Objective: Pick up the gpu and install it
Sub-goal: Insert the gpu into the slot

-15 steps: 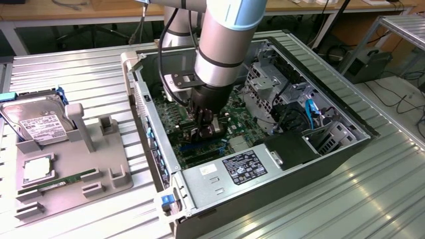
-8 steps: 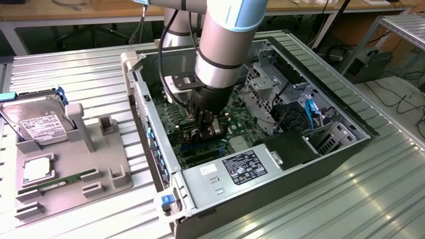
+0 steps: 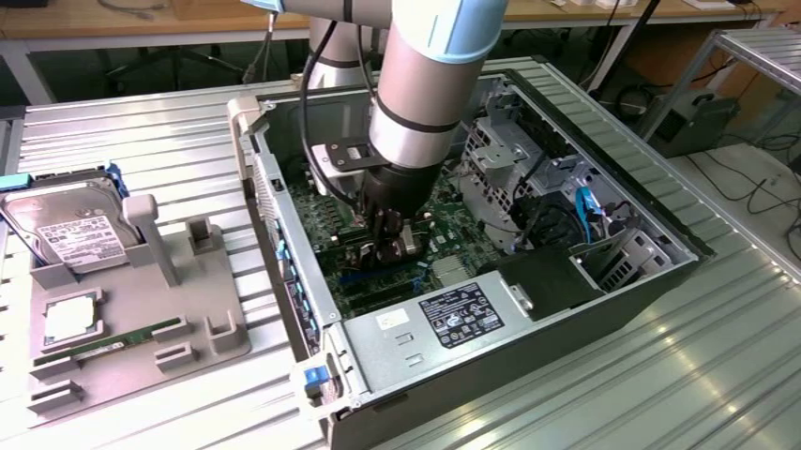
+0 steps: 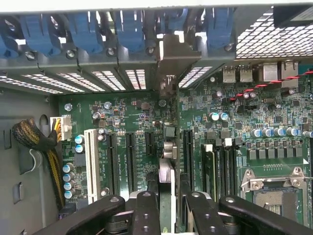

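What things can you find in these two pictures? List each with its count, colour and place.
computer case: one, black and silver, open on the ribbed metal table
motherboard: one, green, inside the case
gpu: one, dark, edge-on over the motherboard slots
tray: one, grey, exterior view's left
hard drive: one, silver with white label, in the tray
RAM stick: one, green, in the tray
arm: one, silver and blue, reaching into the case
gripper: one, black, shut on the gpu

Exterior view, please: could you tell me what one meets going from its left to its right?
From the left: hard drive in the grey holder → rear wall of the open computer case → gripper, shut on the gpu → blue cable inside the case.
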{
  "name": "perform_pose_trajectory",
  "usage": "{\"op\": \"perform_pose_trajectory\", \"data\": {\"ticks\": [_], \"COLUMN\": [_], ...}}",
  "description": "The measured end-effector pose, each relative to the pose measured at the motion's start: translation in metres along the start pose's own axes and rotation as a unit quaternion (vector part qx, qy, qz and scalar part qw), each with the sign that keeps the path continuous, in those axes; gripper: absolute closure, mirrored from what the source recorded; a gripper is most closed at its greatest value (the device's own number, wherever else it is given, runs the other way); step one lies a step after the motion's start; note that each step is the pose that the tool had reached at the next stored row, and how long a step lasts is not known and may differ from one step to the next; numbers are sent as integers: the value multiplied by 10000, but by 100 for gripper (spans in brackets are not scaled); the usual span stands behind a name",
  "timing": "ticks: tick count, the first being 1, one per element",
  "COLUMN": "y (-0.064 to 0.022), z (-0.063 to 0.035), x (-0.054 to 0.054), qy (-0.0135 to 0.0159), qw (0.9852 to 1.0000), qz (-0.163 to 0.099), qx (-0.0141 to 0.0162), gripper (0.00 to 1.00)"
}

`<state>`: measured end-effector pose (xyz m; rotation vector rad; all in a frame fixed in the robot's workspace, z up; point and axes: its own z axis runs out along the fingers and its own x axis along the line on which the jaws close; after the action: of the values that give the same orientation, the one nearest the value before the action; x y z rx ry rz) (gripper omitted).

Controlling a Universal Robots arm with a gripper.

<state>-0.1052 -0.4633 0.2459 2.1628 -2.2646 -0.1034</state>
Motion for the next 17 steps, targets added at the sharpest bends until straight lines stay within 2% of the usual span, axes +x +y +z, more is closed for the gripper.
{"op": "perform_pose_trajectory", "data": {"ticks": [2, 8, 17], "y": [-25, -38, 7], "z": [-1, -2, -2], "x": [-2, -2, -1], "qy": [-21, -21, -22], "qw": [10000, 10000, 10000], "qz": [-1, -2, -2], "qx": [0, 0, 0], "gripper": [74, 74, 74]}}
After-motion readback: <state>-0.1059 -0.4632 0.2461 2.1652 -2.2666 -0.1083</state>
